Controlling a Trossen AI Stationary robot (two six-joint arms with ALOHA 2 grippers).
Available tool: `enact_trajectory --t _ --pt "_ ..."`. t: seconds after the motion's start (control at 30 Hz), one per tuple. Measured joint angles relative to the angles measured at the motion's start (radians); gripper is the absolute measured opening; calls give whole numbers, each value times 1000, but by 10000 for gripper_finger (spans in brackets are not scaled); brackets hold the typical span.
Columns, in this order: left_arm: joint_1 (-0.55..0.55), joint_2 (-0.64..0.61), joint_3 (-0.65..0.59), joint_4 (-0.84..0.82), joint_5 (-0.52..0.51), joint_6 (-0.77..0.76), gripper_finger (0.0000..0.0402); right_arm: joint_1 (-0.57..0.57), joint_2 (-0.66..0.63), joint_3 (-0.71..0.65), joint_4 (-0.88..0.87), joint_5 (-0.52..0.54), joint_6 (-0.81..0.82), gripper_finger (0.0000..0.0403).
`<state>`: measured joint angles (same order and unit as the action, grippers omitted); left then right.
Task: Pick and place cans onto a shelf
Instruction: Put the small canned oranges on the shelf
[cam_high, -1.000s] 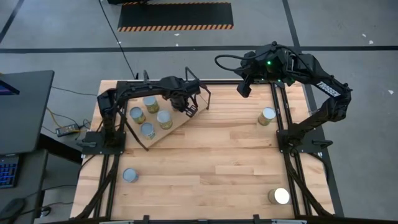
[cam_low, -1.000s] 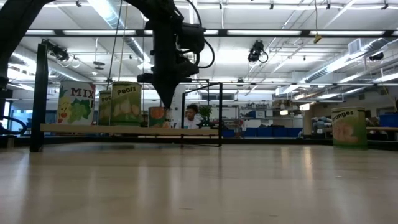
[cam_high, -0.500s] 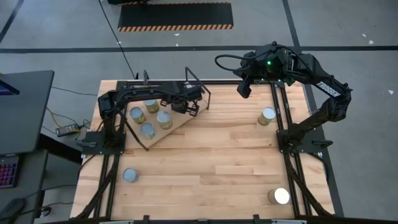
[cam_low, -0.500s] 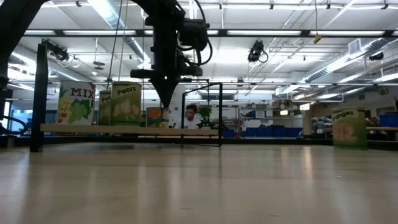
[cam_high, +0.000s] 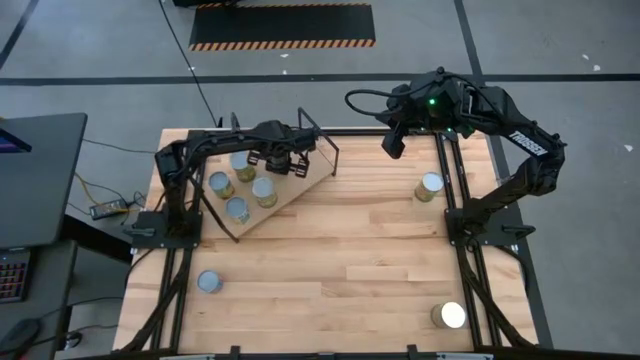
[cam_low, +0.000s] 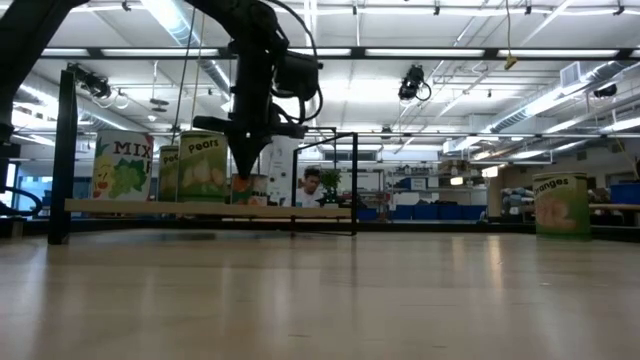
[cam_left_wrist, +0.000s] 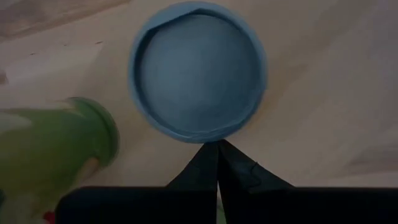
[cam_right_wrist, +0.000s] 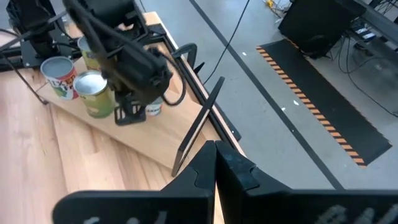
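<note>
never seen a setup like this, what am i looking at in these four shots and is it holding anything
Two dark robot arms are fixed to a wooden table. One shot looks straight down on it, one looks level across the tabletop, and two come from cameras on the arms' wrists.

In the overhead shot a light-wood shelf with a black wire frame sits at the far left, with five cans on it. Three more cans stand on the table: one near the right arm, one at the near left, one at the near right.

The left gripper hovers over the shelf; its wrist camera looks down on a can's blue top. The right gripper waits above the table's far edge. Both have their jaws shut and hold nothing.
</note>
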<state>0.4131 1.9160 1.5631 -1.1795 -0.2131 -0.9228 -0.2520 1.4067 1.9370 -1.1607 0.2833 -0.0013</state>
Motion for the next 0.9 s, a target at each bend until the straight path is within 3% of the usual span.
enact_trajectory --t 0.47,0.77,0.9 --pt "32 -27 0 -56 2 70 7 0 0 0 -17 -25 -2 12" --pt "-14 -47 2 179 128 70 7 0 0 0 -9 -25 -1 12" --pt "-18 -13 2 274 129 75 7 0 0 0 2 -25 2 12"
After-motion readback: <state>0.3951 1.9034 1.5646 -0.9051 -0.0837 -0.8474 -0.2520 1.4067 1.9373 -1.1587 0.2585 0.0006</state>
